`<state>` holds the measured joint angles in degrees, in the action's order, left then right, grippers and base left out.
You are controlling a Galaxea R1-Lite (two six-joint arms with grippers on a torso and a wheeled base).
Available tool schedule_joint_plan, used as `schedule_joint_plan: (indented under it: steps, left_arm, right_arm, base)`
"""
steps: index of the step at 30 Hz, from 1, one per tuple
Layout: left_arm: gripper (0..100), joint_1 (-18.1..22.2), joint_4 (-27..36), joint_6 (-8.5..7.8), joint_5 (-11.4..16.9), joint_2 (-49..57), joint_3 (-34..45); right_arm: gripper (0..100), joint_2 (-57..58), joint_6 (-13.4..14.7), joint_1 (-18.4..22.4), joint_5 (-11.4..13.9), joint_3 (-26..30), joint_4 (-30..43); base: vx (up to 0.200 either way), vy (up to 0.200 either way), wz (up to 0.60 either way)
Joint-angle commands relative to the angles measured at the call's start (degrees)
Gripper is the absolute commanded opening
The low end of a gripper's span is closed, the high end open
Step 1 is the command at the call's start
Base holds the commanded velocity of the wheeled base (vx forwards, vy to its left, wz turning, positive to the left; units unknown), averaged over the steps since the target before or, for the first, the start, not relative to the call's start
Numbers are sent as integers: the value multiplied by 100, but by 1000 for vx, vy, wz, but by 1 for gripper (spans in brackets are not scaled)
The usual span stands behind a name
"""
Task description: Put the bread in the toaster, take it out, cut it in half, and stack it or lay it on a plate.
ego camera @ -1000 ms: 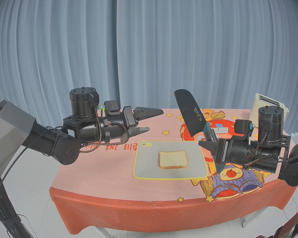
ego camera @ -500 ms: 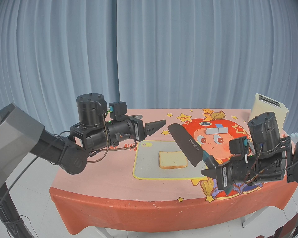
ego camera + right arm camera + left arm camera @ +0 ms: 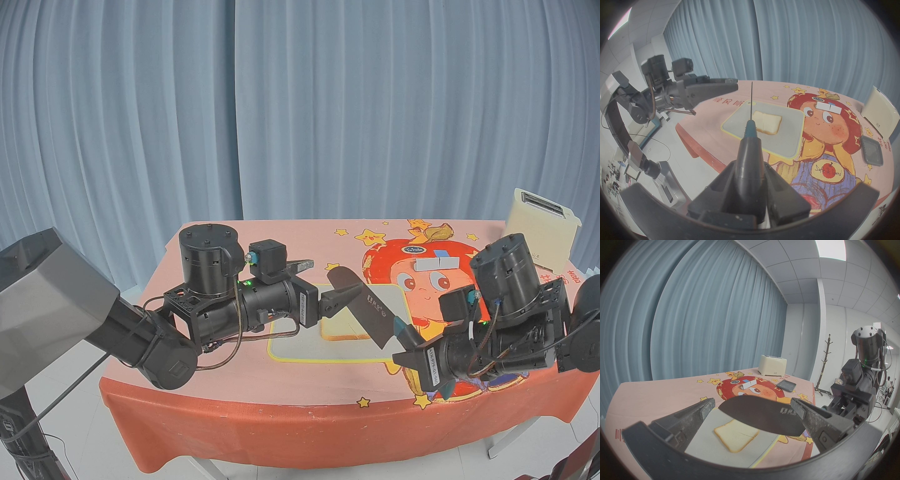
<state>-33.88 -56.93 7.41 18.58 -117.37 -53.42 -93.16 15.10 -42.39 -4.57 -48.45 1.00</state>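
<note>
My left claw [image 3: 752, 402] is wide open, and it hangs over the left part of the cutting board [image 3: 300, 340]. The bread [image 3: 736, 435] lies flat in the middle of the board, low down under the gap between the two fingers (no finger is on it). A thin line runs across the top of the bread.

My right claw [image 3: 750, 175] is closed tight on the handle of the knife [image 3: 750, 147]. It sits just off the right side of the board. The dark blade slants up over the board and over the bread. I cannot tell if the blade touches the bread.

The toaster [image 3: 542, 228] stands well away from the board, back and to the right. A small dark tray [image 3: 872, 151] lies between the board and the toaster.
</note>
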Motion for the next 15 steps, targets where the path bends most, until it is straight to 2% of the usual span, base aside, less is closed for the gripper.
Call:
schedule_joint_plan:
  steps: [1, 11, 15]
  left_arm:
    - [100, -5, -11, 6, -3, -23, -19]
    - [100, -5, -29, 6, -3, -31, 16]
    - [100, -5, -29, 6, -3, -40, -2]
  right_arm:
    - [0, -317, -7, 29, 0, -7, -3]
    - [0, -607, -34, 90, -17, 55, -241]
    - [0, -712, -51, 196, -132, 116, -504]
  base:
    - [0, 0, 0]
    - [0, 0, 0]
    - [0, 0, 0]
